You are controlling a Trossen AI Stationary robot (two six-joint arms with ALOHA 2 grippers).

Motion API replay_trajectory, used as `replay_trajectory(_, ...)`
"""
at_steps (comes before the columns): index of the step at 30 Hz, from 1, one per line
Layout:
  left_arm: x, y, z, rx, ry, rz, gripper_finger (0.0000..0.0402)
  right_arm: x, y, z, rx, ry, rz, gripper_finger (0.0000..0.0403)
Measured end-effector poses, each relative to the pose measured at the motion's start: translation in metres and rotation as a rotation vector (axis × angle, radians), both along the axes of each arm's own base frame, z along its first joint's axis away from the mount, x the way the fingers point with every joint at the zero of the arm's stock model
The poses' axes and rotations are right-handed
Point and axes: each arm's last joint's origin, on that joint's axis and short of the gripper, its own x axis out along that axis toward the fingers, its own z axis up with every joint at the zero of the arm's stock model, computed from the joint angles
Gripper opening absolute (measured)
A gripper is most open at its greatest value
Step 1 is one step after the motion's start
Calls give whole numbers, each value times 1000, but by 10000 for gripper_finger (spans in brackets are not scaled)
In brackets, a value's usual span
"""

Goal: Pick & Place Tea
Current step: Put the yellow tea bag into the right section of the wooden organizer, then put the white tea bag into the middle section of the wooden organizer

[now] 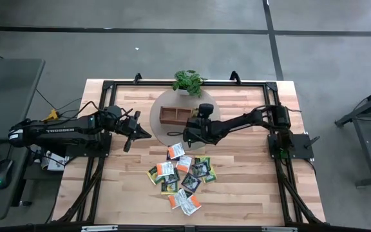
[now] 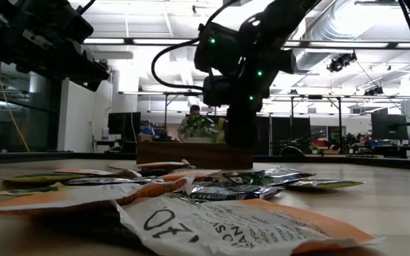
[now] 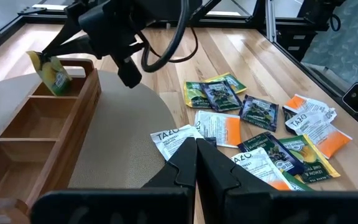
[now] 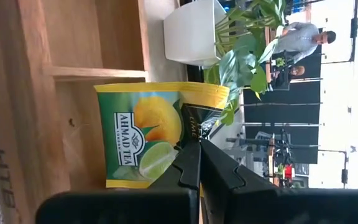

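Right gripper point(image 4: 199, 163) pinching a yellow-green sachet point(image 4: 148, 134) by one edge, fingers pressed together on it; printed label with lemon and lime art facing the wrist camera. Held over the wooden tray point(image 1: 174, 116), above an end compartment, as seen from the left wrist view, where the same sachet point(image 3: 51, 74) hangs beside the tray's end wall point(image 3: 82, 93). Tray resting on a round grey mat point(image 1: 161, 132) near the far middle of the table point(image 1: 250, 187). Small potted plant point(image 1: 189, 82) in a white pot just beyond the tray.

Left gripper point(image 3: 196, 163) pressed together, holding nothing, hovering by the left edge of the mat, to the tray's left in the high view.

Remaining tea sachets point(image 1: 182, 177) lying loose in an overlapping cluster on the bare wood, nearer the front edge than the tray: orange, yellow-green, dark and white ones mixed. Two people visible in the room beyond the plant.
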Motion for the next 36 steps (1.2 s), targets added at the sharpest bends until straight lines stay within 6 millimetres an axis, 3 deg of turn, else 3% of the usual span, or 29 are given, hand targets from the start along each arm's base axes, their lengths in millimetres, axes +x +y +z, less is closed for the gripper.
replay_trajectory(21,0,0,0,0,0,0,0,-1,0,-4,104,35,39,5)
replay_trajectory(36,0,0,0,0,0,0,0,-1,-1,4,67,41,42,130)
